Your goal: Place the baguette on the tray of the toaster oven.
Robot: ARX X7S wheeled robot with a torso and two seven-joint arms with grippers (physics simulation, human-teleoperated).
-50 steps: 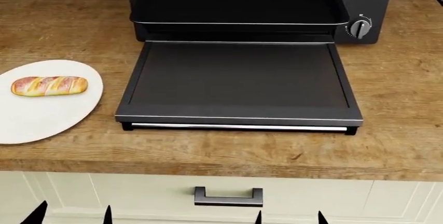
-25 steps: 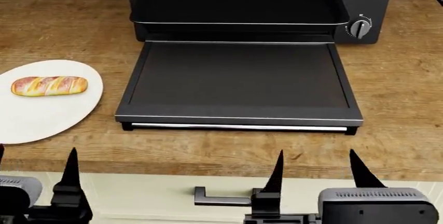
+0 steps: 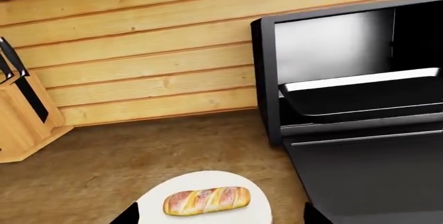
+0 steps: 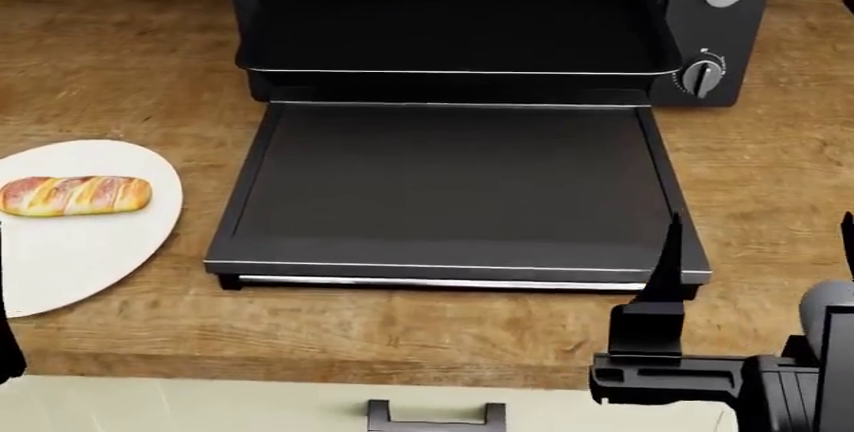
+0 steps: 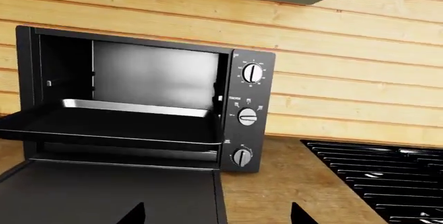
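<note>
At the near edge of the wooden counter (image 4: 120, 332), the right gripper (image 4: 754, 252) stands with its two dark fingers spread wide and nothing between them. The left gripper (image 3: 220, 214) shows only two fingertips in its wrist view, also spread apart and empty. Just beyond these tips the baguette (image 3: 206, 200) lies on a white plate (image 4: 80, 252), at the left of the oven's open door (image 4: 454, 182) and well apart from it. The door lies flat on the counter. Behind it the tray (image 4: 454, 37) sticks partly out of the toaster oven (image 5: 239, 92), and nothing lies on it. A knife block (image 3: 21, 115) stands by the wooden wall (image 3: 152, 53), and a ribbed cooktop (image 5: 387, 172) is at the oven's right.
</note>
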